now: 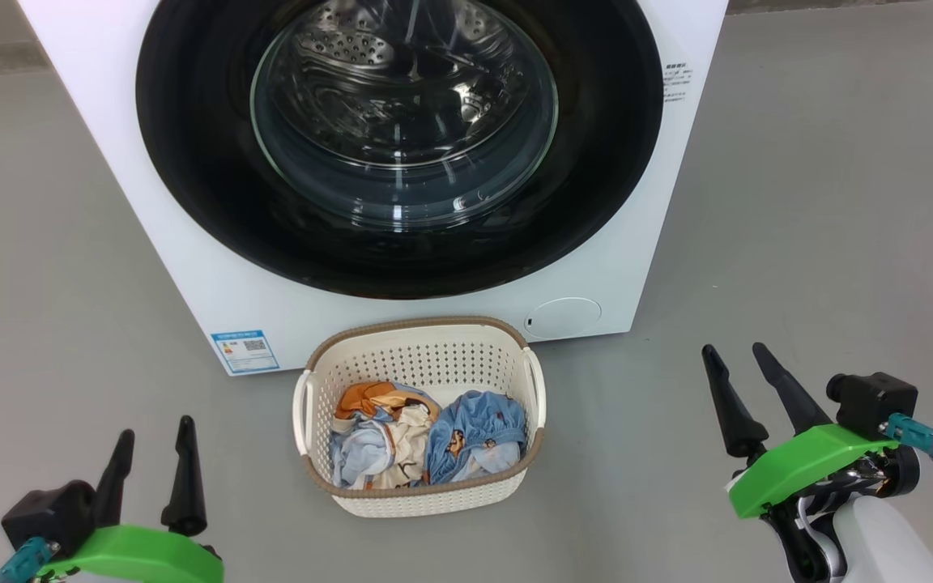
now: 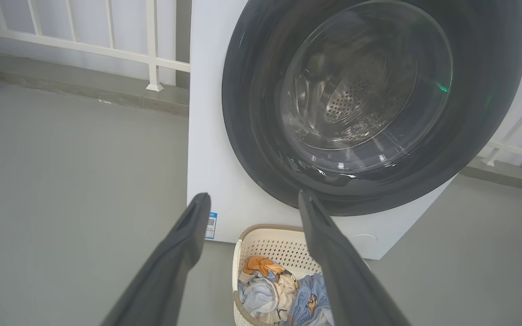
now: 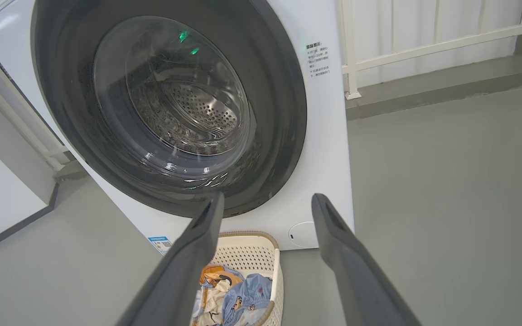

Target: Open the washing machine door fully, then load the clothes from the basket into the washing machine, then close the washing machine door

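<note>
Right pincer (image 1: 732, 348) — black fingers (image 1: 732, 417), green mount (image 1: 807, 465), teal plug (image 1: 912, 431)

The washing machine (image 1: 223, 283) and its door (image 1: 191, 121) are cut off at 12 o'clock in the head view. Print on the blue sticker (image 1: 244, 351) is too small to read. In both wrist views the basket (image 2: 279, 246) runs off at 6 o'clock, and the clothes (image 1: 475, 433) partly cover one another.

Glossy black door (image 1: 191, 162) (glass window (image 1: 402, 121))

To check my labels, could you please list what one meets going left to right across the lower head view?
In order: left tool, blue label sticker, basket, round white hatch, right tool.
</note>
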Controlling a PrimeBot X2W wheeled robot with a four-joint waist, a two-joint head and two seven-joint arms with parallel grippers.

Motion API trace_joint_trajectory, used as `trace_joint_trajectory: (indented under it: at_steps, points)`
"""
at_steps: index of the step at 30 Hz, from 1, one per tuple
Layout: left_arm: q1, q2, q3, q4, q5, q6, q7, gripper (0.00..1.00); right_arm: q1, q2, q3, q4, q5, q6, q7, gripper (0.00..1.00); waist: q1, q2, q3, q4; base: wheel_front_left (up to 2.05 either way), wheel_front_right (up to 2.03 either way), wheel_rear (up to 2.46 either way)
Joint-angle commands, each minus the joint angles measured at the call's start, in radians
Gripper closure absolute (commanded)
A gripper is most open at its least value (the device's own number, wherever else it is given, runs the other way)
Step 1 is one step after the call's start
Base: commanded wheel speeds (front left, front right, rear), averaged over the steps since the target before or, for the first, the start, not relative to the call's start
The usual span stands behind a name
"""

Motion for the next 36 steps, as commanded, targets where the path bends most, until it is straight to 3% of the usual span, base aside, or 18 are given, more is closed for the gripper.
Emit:
trace_joint_trajectory:
  at_steps: [1,22,36]
  points:
    - [-0.045,0.018,0.031,-0.018,0.035,0.000,-0.017,0.00,-0.042,-0.011,0.023,-0.014,-0.036,0.001,-0.014,0.00,-0.0001,0.0000,0.000,0.000,0.00,0.00,0.00]
    - [-0.069,0.025,0.056,0.028,0.296,0.004,-0.079,0.00,-0.094,-0.021,0.048,0.054,-0.292,0.002,-0.076,0.00,-0.0001,0.0000,-0.004,-0.008,0.00,0.00,0.00]
    - [-0.064,0.016,0.091,0.025,0.285,0.013,-0.079,0.00,-0.077,-0.005,0.007,0.018,-0.304,0.002,-0.076,0.00,-0.0001,0.0000,-0.014,-0.013,0.00,0.00,0.00]
